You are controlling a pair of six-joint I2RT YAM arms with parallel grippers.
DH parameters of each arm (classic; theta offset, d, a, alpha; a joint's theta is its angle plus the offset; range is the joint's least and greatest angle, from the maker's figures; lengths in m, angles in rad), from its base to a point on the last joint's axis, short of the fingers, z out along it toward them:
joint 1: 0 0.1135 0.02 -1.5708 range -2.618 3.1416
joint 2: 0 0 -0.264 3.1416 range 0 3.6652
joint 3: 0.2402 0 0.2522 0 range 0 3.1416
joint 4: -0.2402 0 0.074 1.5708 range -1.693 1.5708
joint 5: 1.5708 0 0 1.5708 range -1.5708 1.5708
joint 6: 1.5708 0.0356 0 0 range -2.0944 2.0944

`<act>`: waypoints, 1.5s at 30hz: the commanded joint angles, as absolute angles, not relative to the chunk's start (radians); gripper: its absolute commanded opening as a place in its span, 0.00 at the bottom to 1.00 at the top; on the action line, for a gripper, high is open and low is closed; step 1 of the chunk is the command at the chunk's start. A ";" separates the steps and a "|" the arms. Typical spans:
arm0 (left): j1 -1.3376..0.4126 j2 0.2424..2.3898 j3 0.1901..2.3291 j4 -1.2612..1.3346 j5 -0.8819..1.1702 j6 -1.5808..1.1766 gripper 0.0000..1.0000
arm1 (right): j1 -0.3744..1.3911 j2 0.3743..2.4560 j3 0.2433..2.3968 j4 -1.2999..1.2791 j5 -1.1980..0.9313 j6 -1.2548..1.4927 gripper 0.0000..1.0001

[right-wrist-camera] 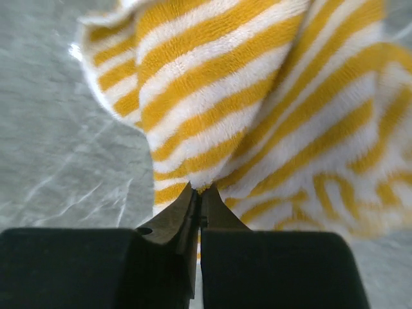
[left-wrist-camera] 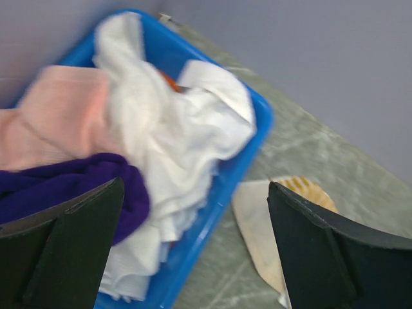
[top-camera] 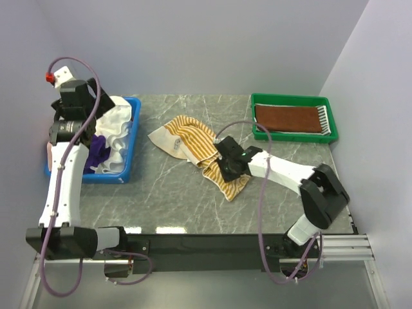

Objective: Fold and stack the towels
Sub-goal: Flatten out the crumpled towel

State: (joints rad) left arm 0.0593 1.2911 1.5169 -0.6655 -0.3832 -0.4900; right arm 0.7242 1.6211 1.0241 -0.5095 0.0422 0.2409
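A yellow-white striped towel lies crumpled in the middle of the table. My right gripper is shut on a fold of it near its lower end; in the right wrist view the jaws pinch the striped towel. My left gripper hangs open over the blue bin, holding nothing. In the left wrist view, below the left gripper, lie white, pink and purple towels. A folded brown towel rests in the green tray.
The blue bin stands at the table's far left, the green tray at the far right corner. A striped cloth edge shows beside the brown towel. Walls close in the back and both sides.
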 commanded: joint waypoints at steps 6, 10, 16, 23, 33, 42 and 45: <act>-0.064 1.204 1.382 -0.522 -0.032 -0.480 0.99 | 0.723 1.278 1.302 -0.716 0.028 0.235 0.00; -0.182 1.218 1.310 -0.499 -0.006 -0.552 0.99 | 0.723 1.108 1.185 -0.692 0.006 0.308 0.00; -0.388 1.299 1.181 -0.419 0.020 -0.661 0.99 | 0.713 0.973 0.869 -0.649 0.066 0.422 0.00; -0.482 1.428 1.013 -0.270 0.029 -0.865 0.99 | 0.707 0.969 0.793 -0.562 0.037 0.425 0.00; -0.508 1.611 0.937 -0.187 -0.067 -0.974 0.71 | 0.709 0.976 0.741 -0.491 0.003 0.405 0.00; -0.509 1.770 1.121 -0.375 -0.201 -0.907 0.01 | 0.707 0.937 0.732 -0.511 0.076 0.391 0.00; -0.494 1.795 1.335 -0.525 -0.362 -0.772 0.01 | 0.707 0.893 0.750 -0.544 0.124 0.377 0.00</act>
